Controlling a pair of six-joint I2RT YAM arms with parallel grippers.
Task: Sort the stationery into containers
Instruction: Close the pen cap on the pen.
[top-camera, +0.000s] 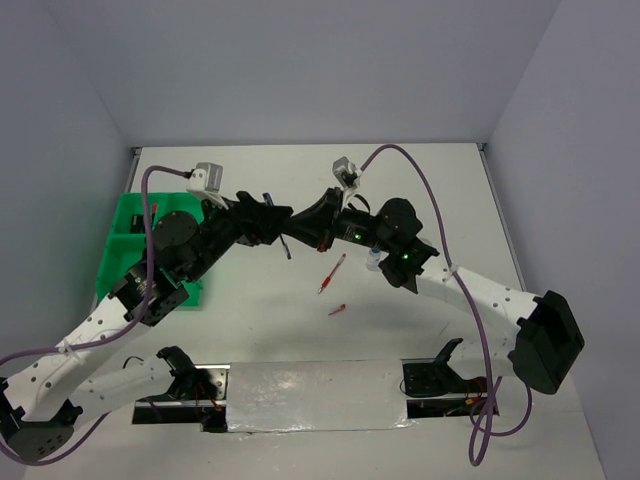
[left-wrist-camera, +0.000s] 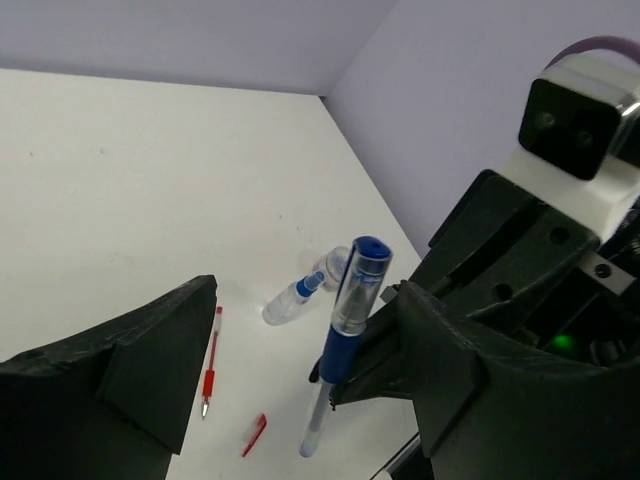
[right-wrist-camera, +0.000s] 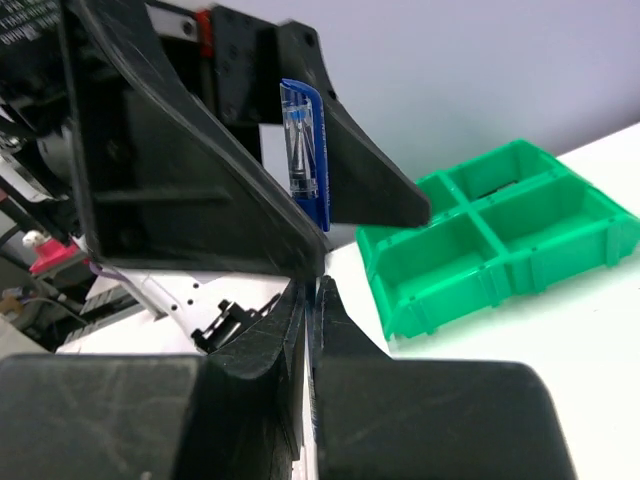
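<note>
Pinching a blue pen (left-wrist-camera: 345, 335) with a clear, blue-tipped cap was your right gripper (right-wrist-camera: 312, 292); your left gripper (left-wrist-camera: 302, 292) stood spread. You couldn't tell what the green tray (right-wrist-camera: 500, 262) held.

Blue pen (left-wrist-camera: 349, 305) upright in midair

The left arm (top-camera: 95, 335) and right arm (top-camera: 480, 290) share white lower links dotted with small holes and black motor housings and joints. Purple cables (top-camera: 420, 165) loop along both, a small white-and-grey camera box (top-camera: 207, 177) sits on each wrist, and green lights (top-camera: 407, 258) glow on the right arm's black joints. The fingers (left-wrist-camera: 150, 370) are broad, matte black wedges.
</note>
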